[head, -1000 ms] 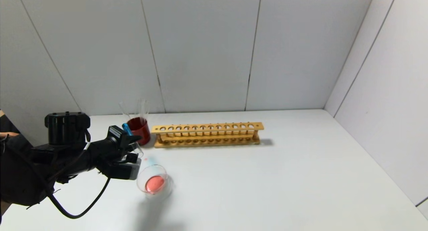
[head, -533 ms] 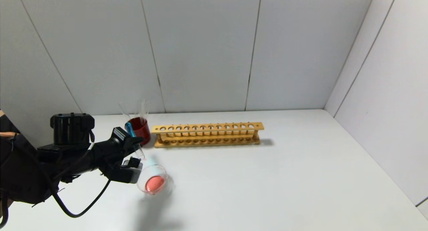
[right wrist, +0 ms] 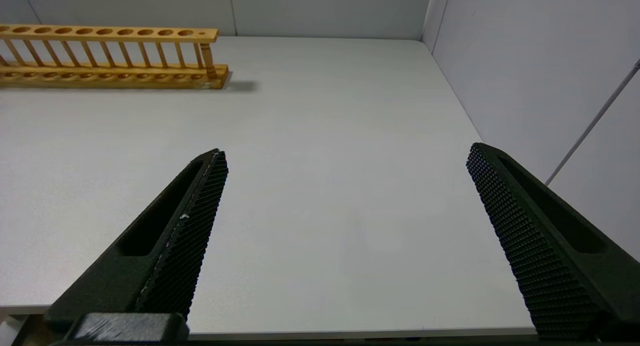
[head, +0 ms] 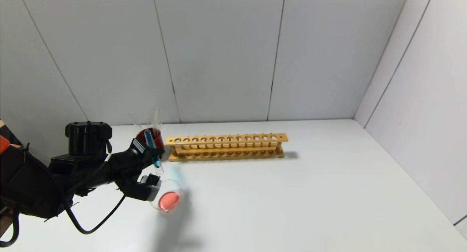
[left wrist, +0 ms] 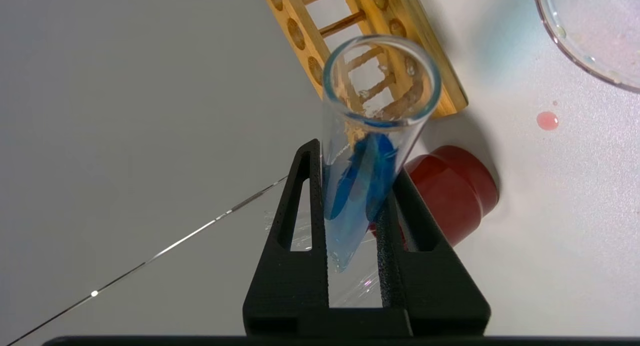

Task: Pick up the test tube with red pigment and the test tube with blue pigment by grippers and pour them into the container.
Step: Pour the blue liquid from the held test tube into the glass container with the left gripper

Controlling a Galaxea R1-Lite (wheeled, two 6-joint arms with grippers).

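Grey wall panels close in the white bench point(head: 292, 193) at the back and on the right. Near the back stands a wooden test tube rack point(head: 226, 146), its holes bare, and at its left end a dark red cup point(head: 152, 142) with clear tubes leaning in it.

In front of the cup, the left gripper point(left wrist: 350, 186) has its jaws clamped narrow on the test tube with blue pigment point(head: 153, 153). The tube is tipped mouth-down, its round end raised, with the open mouth just above the far rim of the container point(head: 168, 200). Seen from the left wrist, blue liquid lies along the inside of the tube toward its mouth.

Pale red liquid sits in the bottom of the container (a low clear glass dish), which rests on the bench just beside the gripper's grey block. One small red drop point(left wrist: 547, 120) lies on the bench close to the dish.

The right gripper point(right wrist: 345, 165) hangs over bare bench well to the right, jaws spread wide and holding nothing.
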